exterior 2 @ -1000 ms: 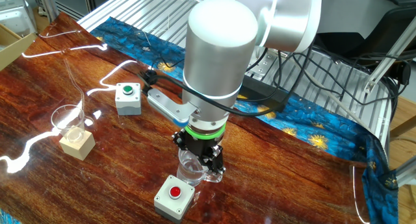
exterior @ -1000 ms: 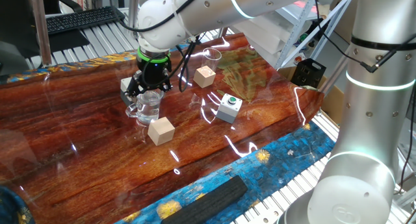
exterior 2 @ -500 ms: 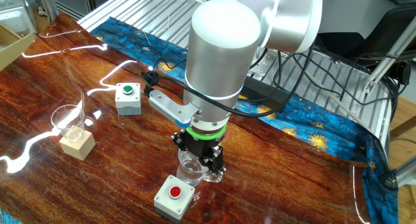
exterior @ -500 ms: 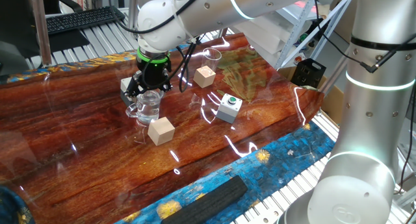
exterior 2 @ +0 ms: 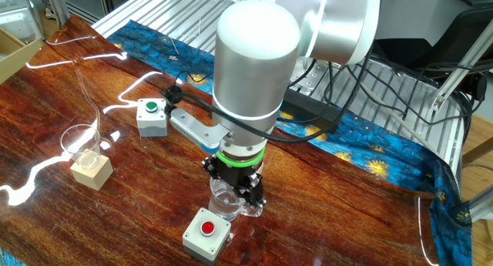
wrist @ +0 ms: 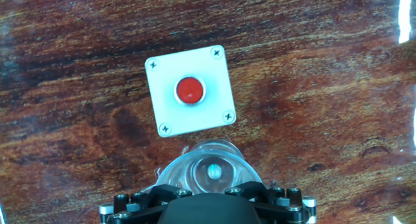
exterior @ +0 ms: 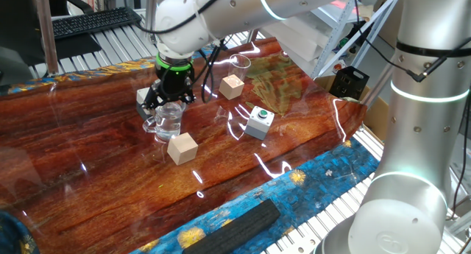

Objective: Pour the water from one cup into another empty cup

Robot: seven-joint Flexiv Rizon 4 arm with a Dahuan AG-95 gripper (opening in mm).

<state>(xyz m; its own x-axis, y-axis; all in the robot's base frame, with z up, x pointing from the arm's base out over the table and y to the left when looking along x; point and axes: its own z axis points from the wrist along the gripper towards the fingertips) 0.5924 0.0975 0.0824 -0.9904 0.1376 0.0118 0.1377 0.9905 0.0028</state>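
Hovering over the counter (exterior 2: 323, 212), I have the end effector (exterior 2: 237, 195) pointing straight down around the glass mug (exterior 2: 229, 205), jaws spread wide either side of it; I cannot tell whether the pads already press the glass. Left to right in the other fixed view: the smaller clear cup (exterior 2: 80, 142) touching a wooden cube (exterior 2: 92, 171), the green-button box (exterior 2: 152, 116), then the mug with the red-button box (exterior 2: 207, 234) just beside it. I judge a square, centred squeeze best, lifting clear of that box before tilting.
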